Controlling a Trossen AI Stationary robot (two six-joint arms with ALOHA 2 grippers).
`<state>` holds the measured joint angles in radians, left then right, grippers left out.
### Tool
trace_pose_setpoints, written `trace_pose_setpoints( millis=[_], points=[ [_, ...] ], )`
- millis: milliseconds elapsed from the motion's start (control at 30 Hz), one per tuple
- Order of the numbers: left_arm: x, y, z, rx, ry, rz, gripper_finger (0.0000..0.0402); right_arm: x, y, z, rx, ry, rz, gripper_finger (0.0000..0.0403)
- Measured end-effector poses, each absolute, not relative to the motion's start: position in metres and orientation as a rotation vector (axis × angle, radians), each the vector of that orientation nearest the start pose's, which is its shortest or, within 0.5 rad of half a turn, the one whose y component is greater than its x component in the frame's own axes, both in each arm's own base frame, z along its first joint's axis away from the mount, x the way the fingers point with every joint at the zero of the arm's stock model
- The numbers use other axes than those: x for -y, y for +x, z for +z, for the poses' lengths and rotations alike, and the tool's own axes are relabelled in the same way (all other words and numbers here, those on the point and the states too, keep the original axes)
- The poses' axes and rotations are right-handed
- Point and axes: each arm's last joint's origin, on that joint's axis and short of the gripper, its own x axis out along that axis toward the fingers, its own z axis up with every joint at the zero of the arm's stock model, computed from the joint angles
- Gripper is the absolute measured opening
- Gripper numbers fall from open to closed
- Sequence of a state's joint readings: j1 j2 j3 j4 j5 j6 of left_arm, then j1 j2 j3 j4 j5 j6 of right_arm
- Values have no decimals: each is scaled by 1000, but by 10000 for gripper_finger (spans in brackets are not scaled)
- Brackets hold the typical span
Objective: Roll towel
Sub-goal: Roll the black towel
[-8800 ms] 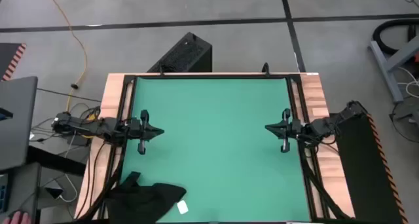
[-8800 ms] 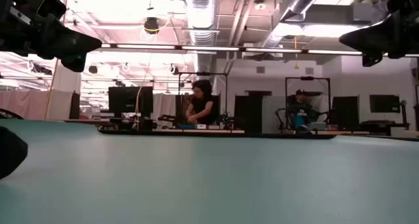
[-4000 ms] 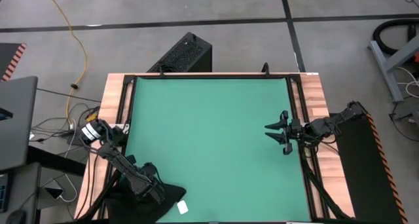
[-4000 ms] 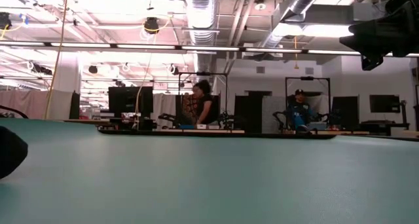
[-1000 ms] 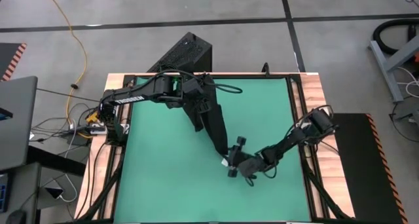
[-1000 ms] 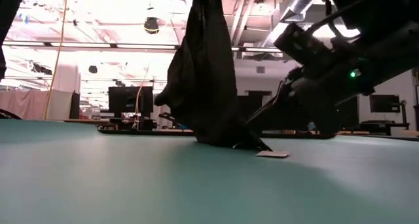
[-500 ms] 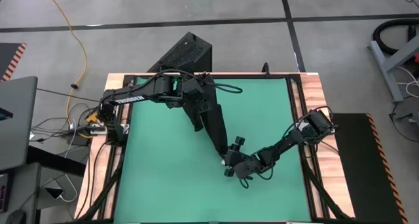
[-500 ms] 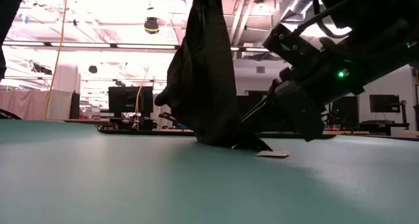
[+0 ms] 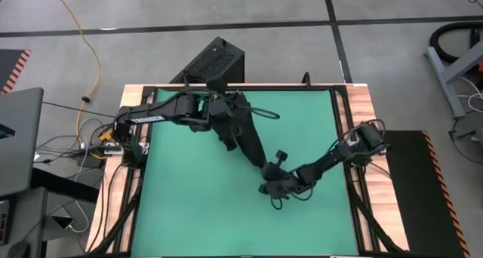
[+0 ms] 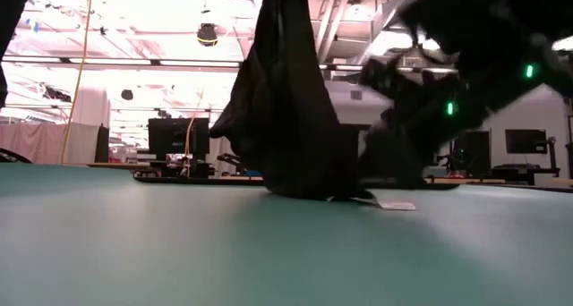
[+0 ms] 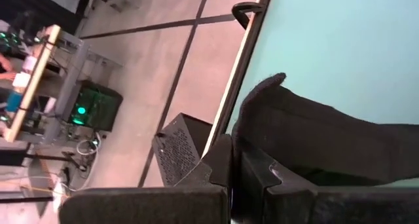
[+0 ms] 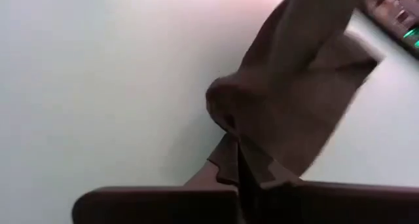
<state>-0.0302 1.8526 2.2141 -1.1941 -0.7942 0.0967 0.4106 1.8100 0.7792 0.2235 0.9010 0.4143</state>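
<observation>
Closure of the right pincer (image 9: 266,188) on the lower corner of the towel (image 9: 245,141) is the change shown; half a second earlier its fingers were spread beside that corner. The towel is held raised over the middle of the green mat (image 9: 189,205), its upper end clamped in the left pincer (image 9: 226,111), its lower end touching the mat beside the white tag (image 10: 395,204). With both ends now gripped, the cloth can be judged ready to be drawn out flat; rolling is not yet begun.
</observation>
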Motion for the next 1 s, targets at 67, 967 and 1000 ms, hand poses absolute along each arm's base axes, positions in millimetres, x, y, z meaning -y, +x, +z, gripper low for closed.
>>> trace_pose_setpoints(
  millis=[67, 967, 1000],
  points=[
    [-4, 355, 441, -815, 450, 699, 0, -109, 295, 142, -464, -112, -622, 5],
    [-31, 291, 439, -716, 126, 874, 0, -44, 172, 343, -250, -389, -1090, 0],
    [-35, 295, 432, -718, 131, 863, 0, -42, 172, 342, -260, -401, -1099, 0]
  ],
)
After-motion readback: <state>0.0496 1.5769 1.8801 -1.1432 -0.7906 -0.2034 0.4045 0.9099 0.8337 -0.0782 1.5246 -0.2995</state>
